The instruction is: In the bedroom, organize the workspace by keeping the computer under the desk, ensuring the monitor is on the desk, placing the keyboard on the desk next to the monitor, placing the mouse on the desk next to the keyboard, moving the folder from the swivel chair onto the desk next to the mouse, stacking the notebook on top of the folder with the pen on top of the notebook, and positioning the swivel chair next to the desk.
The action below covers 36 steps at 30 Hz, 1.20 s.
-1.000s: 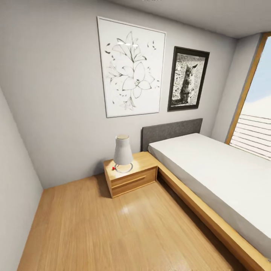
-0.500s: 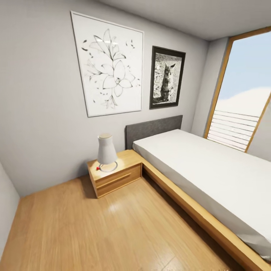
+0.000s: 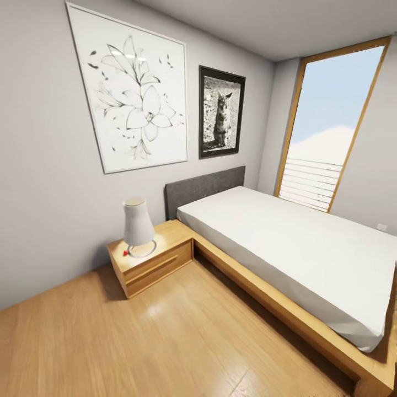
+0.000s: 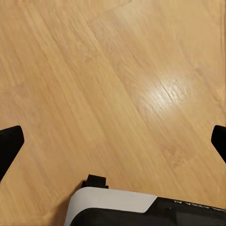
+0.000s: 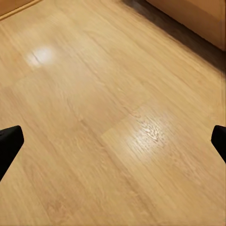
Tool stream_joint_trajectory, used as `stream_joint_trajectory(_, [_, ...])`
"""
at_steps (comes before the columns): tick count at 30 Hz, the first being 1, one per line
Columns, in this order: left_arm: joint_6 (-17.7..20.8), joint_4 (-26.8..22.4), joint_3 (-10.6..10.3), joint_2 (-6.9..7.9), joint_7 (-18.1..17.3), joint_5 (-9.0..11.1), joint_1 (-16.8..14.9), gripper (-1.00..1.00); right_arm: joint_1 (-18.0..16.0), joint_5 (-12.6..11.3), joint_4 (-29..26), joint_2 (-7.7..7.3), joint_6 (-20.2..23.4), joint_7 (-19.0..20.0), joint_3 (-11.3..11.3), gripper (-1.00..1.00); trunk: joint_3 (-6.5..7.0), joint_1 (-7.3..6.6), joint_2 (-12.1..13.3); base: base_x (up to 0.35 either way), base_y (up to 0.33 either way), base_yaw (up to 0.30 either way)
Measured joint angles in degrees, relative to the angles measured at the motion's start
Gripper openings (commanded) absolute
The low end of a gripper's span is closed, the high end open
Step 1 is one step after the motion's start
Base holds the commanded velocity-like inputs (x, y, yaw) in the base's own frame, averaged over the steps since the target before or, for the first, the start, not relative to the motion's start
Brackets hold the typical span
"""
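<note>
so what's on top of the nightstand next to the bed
On the nightstand stand a white lamp and a small red thing at its base. The drawer's contents are hidden.

Beside the white-sheeted bed (image 3: 286,242) with its grey headboard (image 3: 205,187), a pale wood nightstand (image 3: 150,264). White lamp (image 3: 138,226); honey-toned plank floor (image 3: 165,342).

Open wooden floor (image 3: 182,336) stretches ahead, wide enough to pass. A low wooden bed (image 3: 286,259) blocks the floor's right side, and a nightstand (image 3: 151,262) with a lamp (image 3: 138,226) fills the far corner against the wall. Bare floor lies under both pincers.
</note>
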Motion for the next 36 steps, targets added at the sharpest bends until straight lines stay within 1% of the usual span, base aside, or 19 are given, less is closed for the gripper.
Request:
stream_joint_trajectory(8, [0.04, 3.31, -0.12, 0.0, -0.09, -0.12, -0.01, 1.0, 0.0, -0.03, 0.0, -0.02, -0.09, -0.03, 0.0, 1.0, 0.0, 0.02, 0.01, 0.019, 0.005, -0.3])
stream_joint_trajectory(28, [-0.17, 3.55, -0.03, -0.09, -0.09, -0.11, 0.0, 1.0, 0.0, -0.05, 0.0, -0.11, 0.07, -0.03, -0.01, 1.0, 0.0, 0.02, 0.01, -0.002, 0.002, -0.3])
stream_joint_trajectory(33, [-0.18, 3.54, -0.03, -0.09, -0.09, -0.09, 0.01, 1.0, 0.0, -0.08, 0.0, -0.16, 0.02, -0.03, 0.01, 1.0, 0.0, 0.03, 0.01, -0.133, 0.213, -0.3])
stream_joint_trajectory(36, [-0.17, 3.54, -0.03, -0.09, -0.09, -0.11, 0.0, 1.0, 0.0, -0.08, 0.0, -0.16, 0.01, -0.03, 0.0, 1.0, 0.0, 0.03, 0.01, -0.047, 0.082, -0.3])
